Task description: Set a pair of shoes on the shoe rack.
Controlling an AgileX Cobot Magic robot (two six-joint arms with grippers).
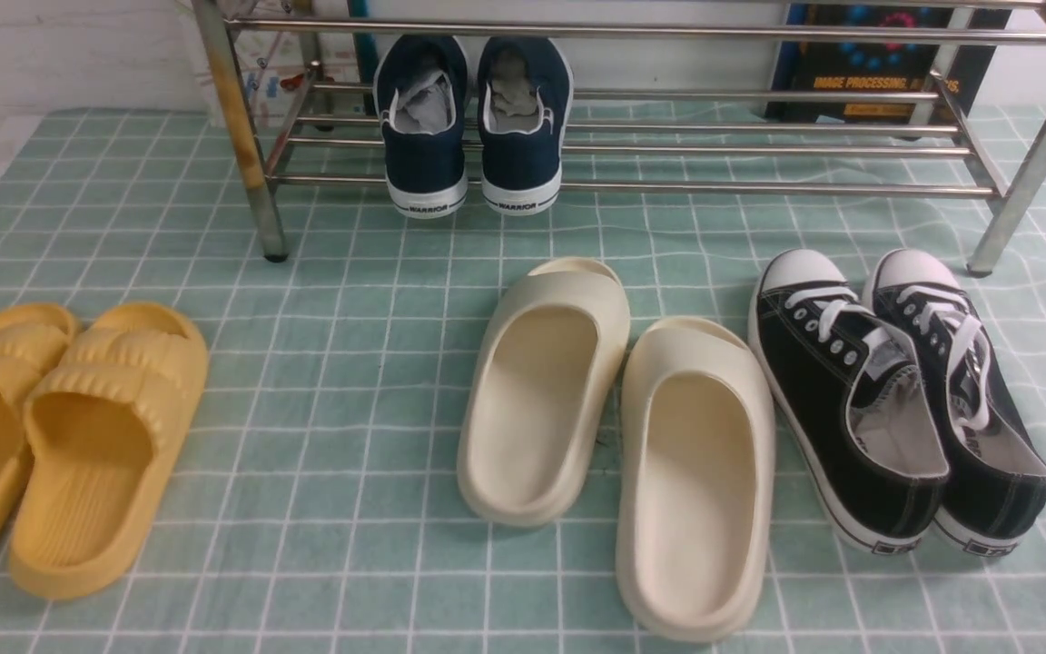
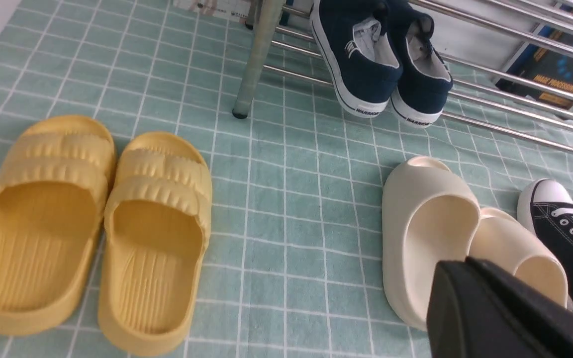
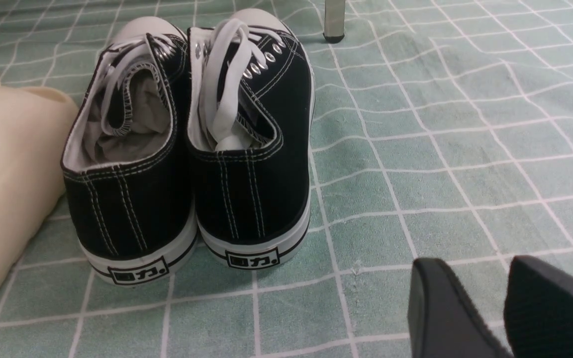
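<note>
Shoes [image 1: 473, 127], navy pair, sit side by side on shoe rack [image 1: 759, 189] lower bars near its left end, heels overhanging front bar. Rest of rack bars bare to right. Left pincer [image 2: 495, 308] closed, holding nothing, above cream slides [image 1: 614, 436]. Right pincer [image 3: 505, 308] slightly parted, empty, just behind black sneakers [image 3: 187, 149]. Yellow slides [image 1: 60, 436] at left edge; bare checked cloth [image 1: 341, 363] between.

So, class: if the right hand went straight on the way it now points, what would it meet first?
Probably the green cloth: the right hand points past the black sneakers, which lie off to one side. Depth is unclear.
</note>
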